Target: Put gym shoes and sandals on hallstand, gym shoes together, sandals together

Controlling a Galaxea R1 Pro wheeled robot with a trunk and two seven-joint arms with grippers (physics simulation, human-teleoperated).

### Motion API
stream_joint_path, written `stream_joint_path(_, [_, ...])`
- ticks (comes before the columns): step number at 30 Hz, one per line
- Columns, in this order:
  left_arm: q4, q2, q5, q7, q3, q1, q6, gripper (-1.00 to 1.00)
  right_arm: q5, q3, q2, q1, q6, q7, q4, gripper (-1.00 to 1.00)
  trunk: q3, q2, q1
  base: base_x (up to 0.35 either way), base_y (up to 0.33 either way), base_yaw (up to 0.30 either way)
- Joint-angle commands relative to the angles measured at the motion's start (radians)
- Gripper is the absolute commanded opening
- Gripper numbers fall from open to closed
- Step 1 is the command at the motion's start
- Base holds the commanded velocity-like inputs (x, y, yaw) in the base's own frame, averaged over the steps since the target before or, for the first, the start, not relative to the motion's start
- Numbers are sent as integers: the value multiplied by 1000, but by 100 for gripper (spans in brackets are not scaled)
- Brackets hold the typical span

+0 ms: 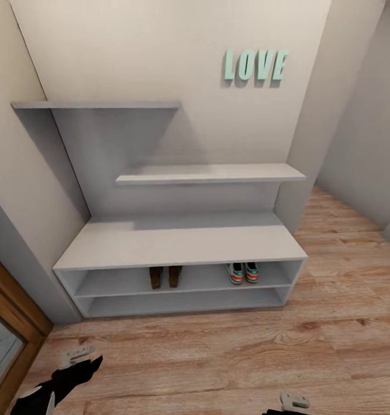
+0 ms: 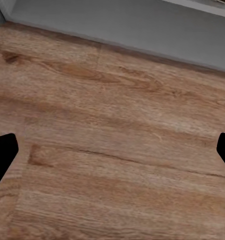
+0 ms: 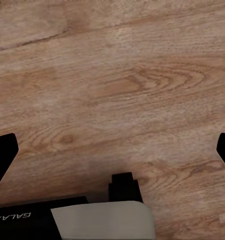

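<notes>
The pale grey hallstand [image 1: 177, 245] stands against the wall ahead. In its upper shelf slot, the two dark brown sandals [image 1: 164, 276] sit side by side near the middle. The two gym shoes [image 1: 243, 272] sit side by side further right in the same slot, heels facing out. My left gripper [image 1: 79, 355] hangs low over the wood floor [image 1: 218, 357] at the bottom left, well short of the rack. In the left wrist view its black fingers [image 2: 3, 157] stand wide apart, open and empty. My right gripper [image 1: 293, 401] is at the bottom edge; its fingers [image 3: 2, 155] are likewise spread over bare floor.
Two stepped wall shelves [image 1: 209, 173] rise above the bench, with mint "LOVE" letters [image 1: 255, 64] on the wall. A wooden door frame [image 1: 13, 323] stands at the left. The corridor runs on to the right past a wall corner [image 1: 299, 173]. My own base [image 3: 67, 220] shows under the right gripper.
</notes>
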Motion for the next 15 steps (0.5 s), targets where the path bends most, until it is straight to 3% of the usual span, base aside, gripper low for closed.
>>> stream_joint_path(1, [11,-1,-8,4,-3,-1,4,100,-9,8,0,0,6,-2,-2,100,2,7,-4,0,0,0])
stream_joint_path(4, [79,-1,-8,84,-45,-2,4,100,-9,8,0,0,6,-2,-2,100,12,28,-15,0,0,0])
stream_joint_path(7, [149,-1,-8,196,-85,-3,4,100,-9,9,0,0,6,-2,-2,100,21,49,-27,0,0,0])
stream_joint_path(8, [184,-1,-8,270,-105,-3,4,100,-9,8,0,0,6,-2,-2,100,24,56,-31,0,0,0])
stream_joint_path(10, [216,-1,-8,335,-124,-4,4,100,-9,8,0,0,6,-2,-2,100,31,70,-38,0,0,0])
stream_joint_path(15, [302,-1,-8,412,-175,-5,5,100,-9,9,0,0,6,-2,-2,100,46,105,-58,0,0,0])
